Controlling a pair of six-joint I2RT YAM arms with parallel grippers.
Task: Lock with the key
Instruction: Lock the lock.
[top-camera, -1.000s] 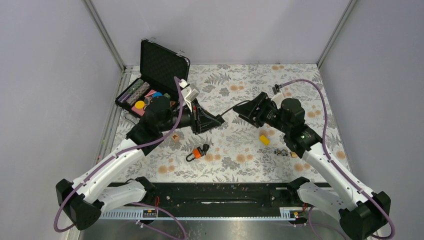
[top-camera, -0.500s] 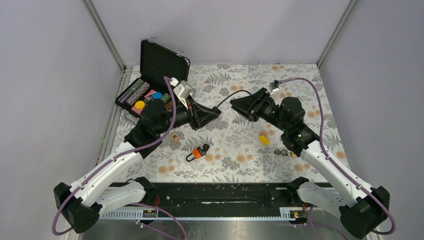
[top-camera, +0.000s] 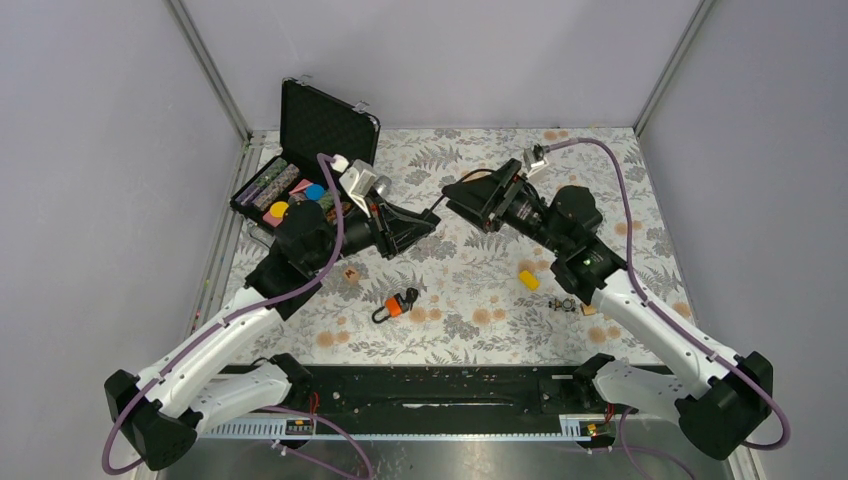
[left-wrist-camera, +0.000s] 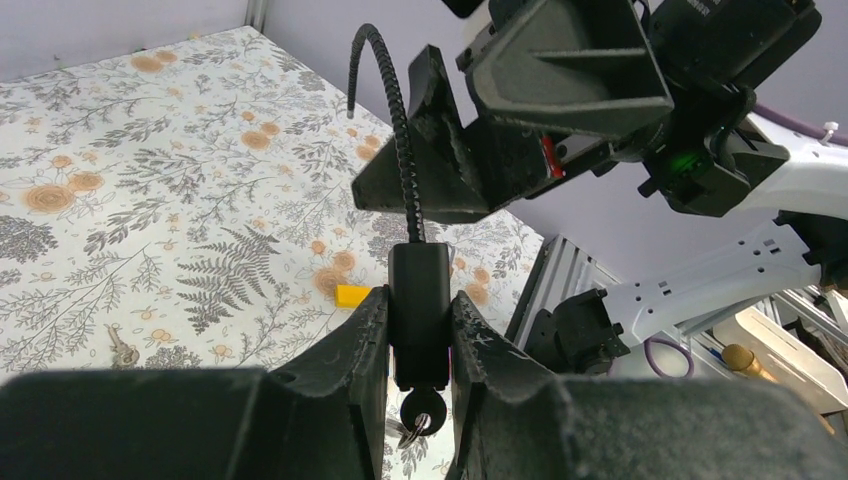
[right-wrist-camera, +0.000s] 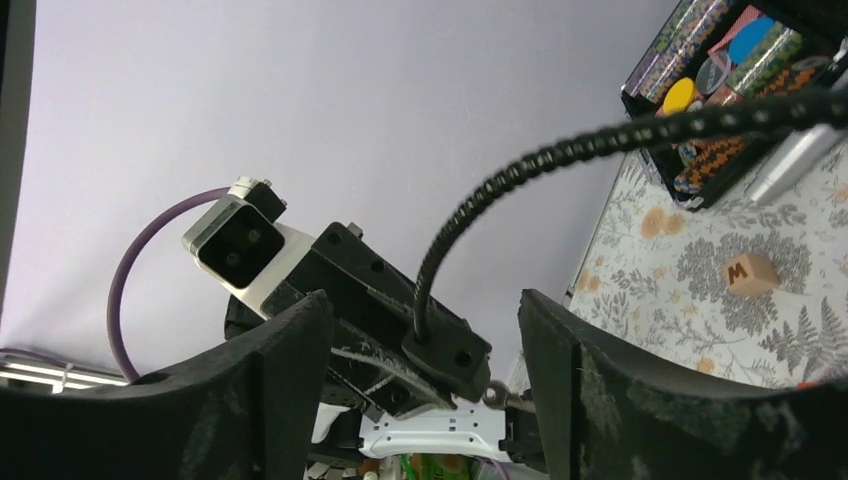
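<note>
A black cable lock (left-wrist-camera: 420, 270) is clamped upright between the fingers of my left gripper (left-wrist-camera: 420, 298), which is shut on its body. The key (left-wrist-camera: 420, 408) sticks out of the lock's lower end, with a ring hanging from it. The lock's ribbed cable (left-wrist-camera: 385, 90) rises and curls over towards the right arm. My right gripper (right-wrist-camera: 425, 300) faces the lock (right-wrist-camera: 450, 350) with its jaws wide apart and nothing between them. The cable (right-wrist-camera: 560, 150) sweeps past above them. In the top view the left gripper (top-camera: 415, 228) and right gripper (top-camera: 455, 192) hover nose to nose.
An open black case (top-camera: 325, 120) with coloured pieces stands at the back left. On the floral mat lie an orange padlock (top-camera: 395, 305), a yellow block (top-camera: 528, 279), a wooden letter cube (top-camera: 350, 272) and a small bunch of keys (top-camera: 563, 303).
Both grippers have drifted up and towards the back left, staying close together. The right jaws narrowed, then spread wide again. The left stays shut on the lock.
</note>
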